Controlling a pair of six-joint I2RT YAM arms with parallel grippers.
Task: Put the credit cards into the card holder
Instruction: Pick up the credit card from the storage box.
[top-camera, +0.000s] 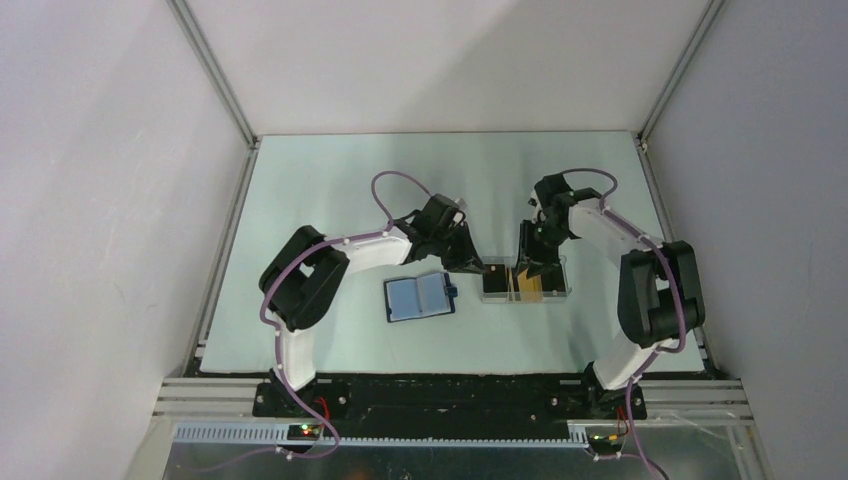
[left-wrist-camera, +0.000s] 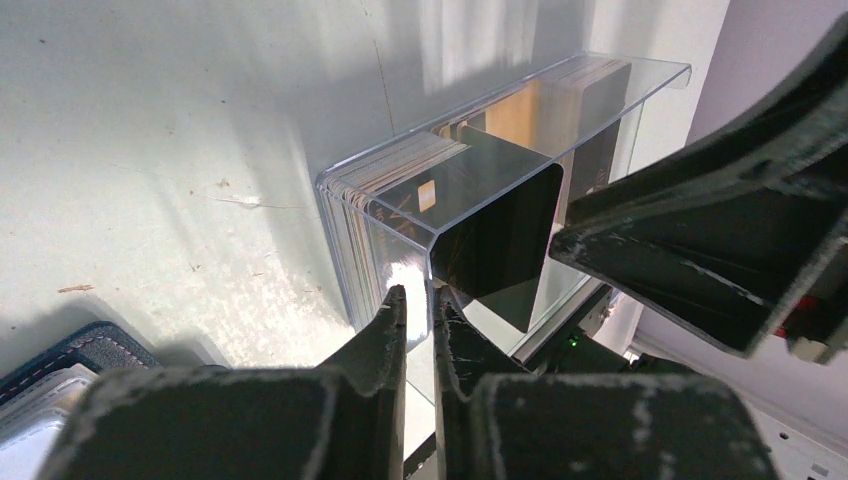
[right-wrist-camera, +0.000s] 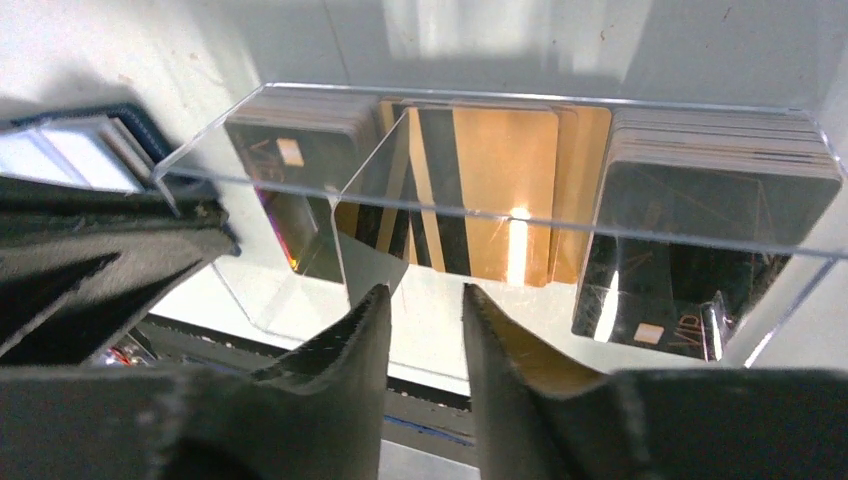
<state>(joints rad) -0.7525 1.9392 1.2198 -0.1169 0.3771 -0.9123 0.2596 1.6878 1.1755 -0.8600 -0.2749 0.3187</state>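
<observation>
Now, I look first at the right claw (right-wrist-camera: 420, 298): its two fingers stand apart and nothing is between them. Straight in front of it, behind the transparent front wall of the clear plastic case (right-wrist-camera: 700, 240), I see the thin orange-gold credit cards (right-wrist-camera: 500, 190). They stay in the middle compartment, between two stacks of dark cards (right-wrist-camera: 700, 200), with their flat face turned toward this claw. Their long axis I cannot tell with certainty, because of the reflections.

On the other side, the left claw (left-wrist-camera: 420, 300) has its fingers almost together, and they seem to pinch the end wall of the case, I think to keep it steady.

From the top view, the dark navy-blue folding card holder (top-camera: 420, 297) lies open on the pale table (top-camera: 330, 200), just beside the left end of the case and nearer to the left arm. The right arm is the nearer one to the cards.

So I judge that the coming move depends on the right claw reaching over the wall and into the middle compartment, to take one card by its upper edge.
</observation>
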